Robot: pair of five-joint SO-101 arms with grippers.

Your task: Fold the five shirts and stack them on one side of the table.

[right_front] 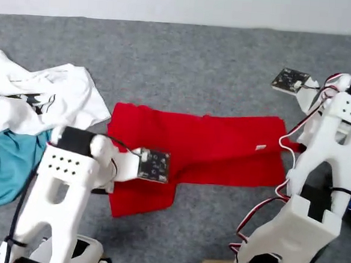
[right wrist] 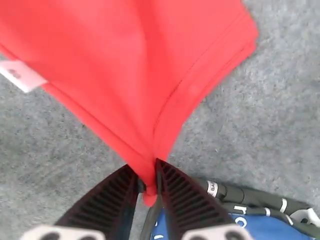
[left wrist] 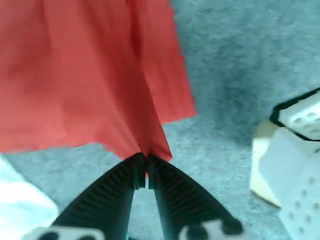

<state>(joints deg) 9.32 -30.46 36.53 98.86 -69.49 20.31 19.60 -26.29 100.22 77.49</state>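
The left gripper (left wrist: 142, 167) is pinching a thin edge of the red shirt (right_front: 222, 147), jaws closed on the cloth; the right gripper (right wrist: 147, 182) is clamping a folded corner at the opposite end, jaws likewise closed on fabric. The shirt is lying partly folded mid-table (right_front: 198, 61); the white shirt (right_front: 33, 97) and teal shirt (right_front: 4, 162) are lying bunched just beside it. Risk: both bites are looking shallow; an uneven pull is likely to be freeing one corner and collapsing the fold.

Grey carpet-like table covering (right_front: 198, 67), pale wall (right_front: 172, 5) behind.
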